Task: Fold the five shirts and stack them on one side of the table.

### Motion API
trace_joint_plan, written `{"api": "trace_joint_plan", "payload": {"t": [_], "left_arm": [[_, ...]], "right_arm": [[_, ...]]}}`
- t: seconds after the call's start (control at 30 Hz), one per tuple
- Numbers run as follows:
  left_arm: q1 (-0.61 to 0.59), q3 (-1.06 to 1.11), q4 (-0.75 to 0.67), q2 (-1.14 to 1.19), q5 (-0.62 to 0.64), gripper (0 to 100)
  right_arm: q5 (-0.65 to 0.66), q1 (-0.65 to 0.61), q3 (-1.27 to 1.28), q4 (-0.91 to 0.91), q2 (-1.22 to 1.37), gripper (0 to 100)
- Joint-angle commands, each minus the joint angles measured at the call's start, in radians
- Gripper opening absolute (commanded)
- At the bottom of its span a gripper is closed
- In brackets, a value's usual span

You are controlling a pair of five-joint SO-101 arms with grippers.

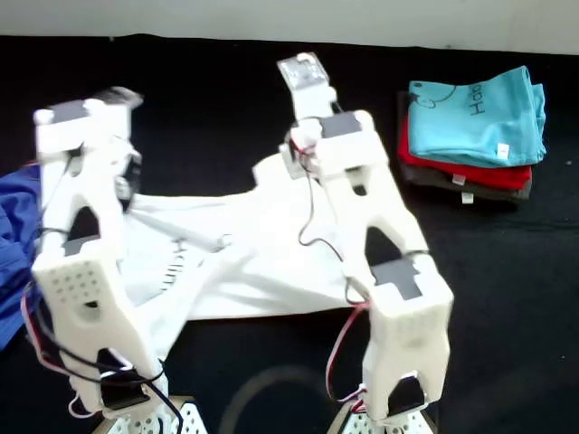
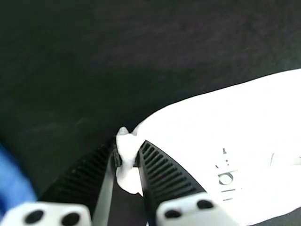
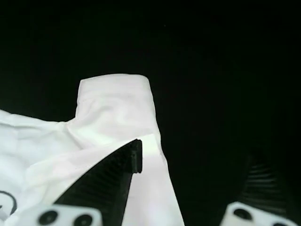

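Three folded shirts [image 1: 475, 127] stacked; white shirt [image 1: 262, 262] print unreadable.

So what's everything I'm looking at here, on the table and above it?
white shirt: one, white, spread at the table's middle
blue shirt: one, blue, bunched at the left edge in the high view
folded shirts: three, teal over red over dark, stacked at the far right
table: one, black, under everything
left gripper: one, black fingers shut on the white shirt's edge
right gripper: one, black fingers open, at the white shirt's sleeve
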Motion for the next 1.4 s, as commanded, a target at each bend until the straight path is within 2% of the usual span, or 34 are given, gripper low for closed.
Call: {"api": "trace_joint_plan", "payload": {"t": [0.0, 0.2, 0.43, 0.53, 0.7, 0.87, 1.1, 1.37], "left_arm": [[-0.038, -0.024, 0.052, -0.14, 0.006, 1], [-0.042, -0.025, 0.068, -0.176, 0.005, 1], [-0.213, -0.18, 0.13, -0.272, 0.002, 1], [-0.257, -0.219, 0.129, -0.278, -0.075, 1], [-0.278, -0.217, 0.13, -0.246, -0.1, 1], [-0.28, -0.216, 0.13, -0.196, -0.101, 1], [-0.269, -0.216, 0.13, -0.156, -0.101, 1], [-0.275, -0.22, 0.132, -0.165, -0.101, 1]], "right_arm": [[-0.051, -0.07, -0.321, 0.104, 0.173, 41.5], [-0.049, -0.186, -0.711, 0.305, 0.475, 41.4], [-0.049, -0.163, -1.0, 0.472, 0.67, 41.4], [-0.051, -0.15, -1.124, 0.581, 0.673, 41.4], [-0.051, -0.088, -1.165, 0.576, 0.673, 41.4], [-0.048, -0.097, -1.165, 0.564, 0.682, 41.4], [-0.043, -0.165, -1.162, 0.364, 0.685, 41.4], [-0.037, -0.189, -0.852, 0.182, 0.684, 41.0]]}}
